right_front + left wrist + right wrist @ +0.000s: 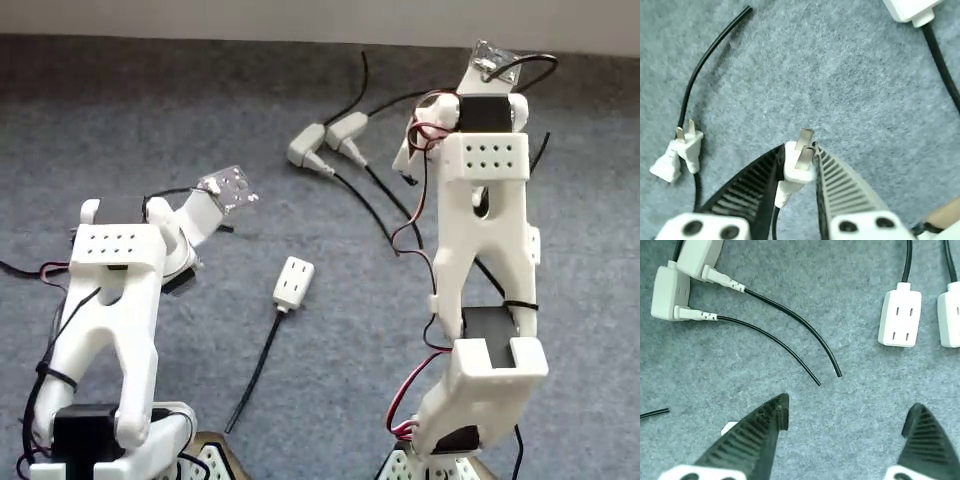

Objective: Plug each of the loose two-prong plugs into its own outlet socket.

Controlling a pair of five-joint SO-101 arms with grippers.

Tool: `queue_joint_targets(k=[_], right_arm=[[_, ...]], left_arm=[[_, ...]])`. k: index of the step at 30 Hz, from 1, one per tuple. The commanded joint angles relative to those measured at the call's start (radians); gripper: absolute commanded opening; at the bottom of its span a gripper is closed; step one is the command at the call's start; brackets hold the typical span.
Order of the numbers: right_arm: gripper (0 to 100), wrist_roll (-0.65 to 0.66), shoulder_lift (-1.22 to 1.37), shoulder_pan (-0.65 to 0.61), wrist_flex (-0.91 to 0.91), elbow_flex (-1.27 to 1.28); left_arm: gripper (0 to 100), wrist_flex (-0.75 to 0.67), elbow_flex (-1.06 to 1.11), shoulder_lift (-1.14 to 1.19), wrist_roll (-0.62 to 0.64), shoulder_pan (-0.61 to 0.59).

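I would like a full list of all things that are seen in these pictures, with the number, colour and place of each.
held plug: one, white, two prongs, between the left gripper's fingers.
loose plugs: apparently two, white, lying together on the mat, black cord attached.
outlet socket: one, white, black cord, mid-table between the arms.
socket pair: two, white, side by side on the mat, ahead of the right gripper.
cord blocks: two, white, side by side at the far side, black cords.
mat: one, grey, covering the table.
left gripper: shut on the held plug.
right gripper: open, above the mat, holding nothing.
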Motion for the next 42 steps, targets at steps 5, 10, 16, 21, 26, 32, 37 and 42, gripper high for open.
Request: queue_joint_targets(k=[5,10,16,21,26,32,37,42], right_arm=[[35.3,0.012,-0.048,0.013,0.036,-0.002],[35.3,0.012,-0.047,0.013,0.036,-0.002],[35.3,0.012,-0.047,0.012,0.027,0.062],[35.3,0.012,-0.047,0.012,-0.002,0.077],[35.3,0.012,-0.047,0.012,-0.002,0.074],[35.3,0.012,-0.047,0.012,-0.002,0.074],[35.3,0.012,-0.047,0.012,-0.002,0.077],[35.3,0.012,-0.047,0.012,-0.001,0.077]], left_arm=[[2,0.026,-0.005,-0.035,0.385,-0.048],[2,0.031,0.008,-0.028,0.503,-0.101],[6,0.023,0.058,0.202,0.358,-0.177],[6,-0.049,-0.114,0.432,0.302,-0.309],[9,-0.068,-0.148,0.456,0.193,-0.404],[13,-0.175,0.001,0.314,0.066,-0.444],[17,-0.209,0.189,0.140,-0.040,-0.437],[20,-0.209,0.289,-0.016,-0.071,-0.441]])
